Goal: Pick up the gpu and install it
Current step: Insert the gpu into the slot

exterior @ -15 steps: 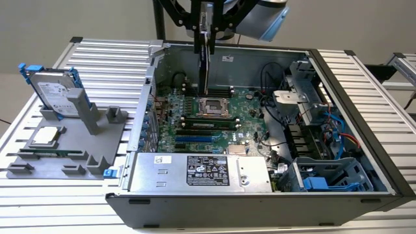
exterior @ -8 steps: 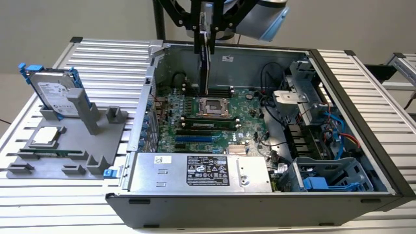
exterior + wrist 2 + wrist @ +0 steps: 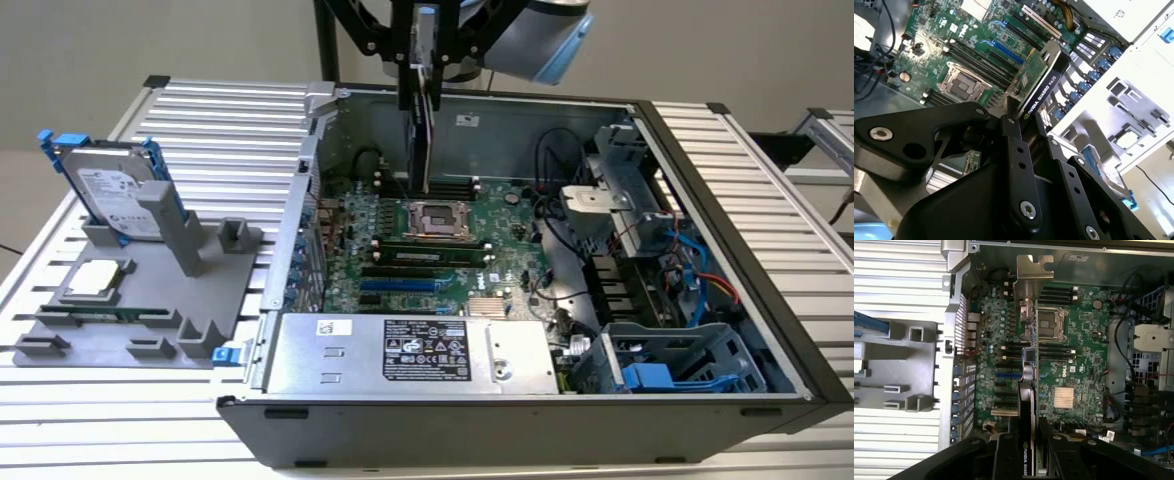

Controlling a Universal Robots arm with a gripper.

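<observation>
The gpu (image 3: 419, 140) hangs edge-down over the motherboard (image 3: 514, 220) inside the open computer case (image 3: 521, 140), with the hand (image 3: 1026, 125) clamped tight on it. At the case's nine o'clock in the exterior view, a grey holder (image 3: 147, 290) carries a hard drive (image 3: 114, 190).

A ribbed metal table (image 3: 747, 150) carries an open computer case (image 3: 400, 430) lying on its side. Inside it, a green motherboard (image 3: 514, 215) has a square processor socket (image 3: 437, 220) between rows of memory slots. A silver power supply (image 3: 400, 352) sits along the near wall, with a grey drive cage (image 3: 674, 360) just beside it. On the exterior view's left, a grey holder (image 3: 160, 295) props a hard drive (image 3: 114, 190) upright in its blue frame. A square silver chip (image 3: 96, 280) lies near it on the holder.
</observation>
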